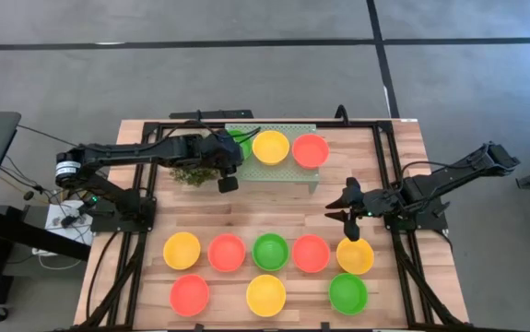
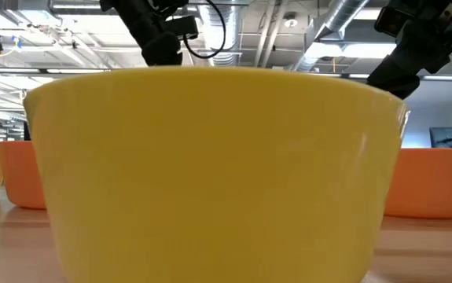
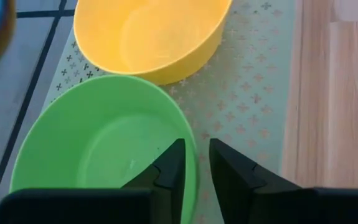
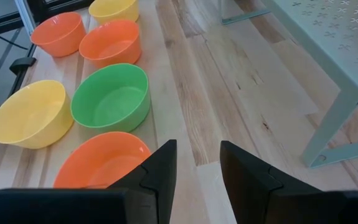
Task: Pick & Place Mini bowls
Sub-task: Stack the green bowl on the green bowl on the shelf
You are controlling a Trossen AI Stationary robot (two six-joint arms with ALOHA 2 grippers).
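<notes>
A green mini bowl (image 1: 241,145) sits on the pale green perforated tray (image 1: 292,173) at the table's far side, beside a yellow bowl (image 1: 270,147) and a red-orange bowl (image 1: 310,150). My left gripper (image 1: 230,159) is opening at the green bowl (image 3: 98,143). My right gripper (image 1: 346,207) is open and empty above the bare wood, just beyond the near rows of bowls. Those rows hold several bowls, among them a yellow one (image 1: 355,255) and a red-orange one (image 1: 311,253) closest to it. My left gripper is at the green bowl's rim (image 3: 193,163) on the side toward the near rows. One finger (image 3: 169,171) is inside the bowl and the other (image 3: 231,177) outside. The fingers slant down from above. The bowl stands upright, seemingly on the tray.
A bushy green plant (image 1: 191,173) lies on the table left of the tray, under my left arm. Two rows of bowls fill the near half. A yellow bowl (image 2: 210,173) stands right in front of the low camera. Bare wood lies between tray and rows (image 4: 228,106).
</notes>
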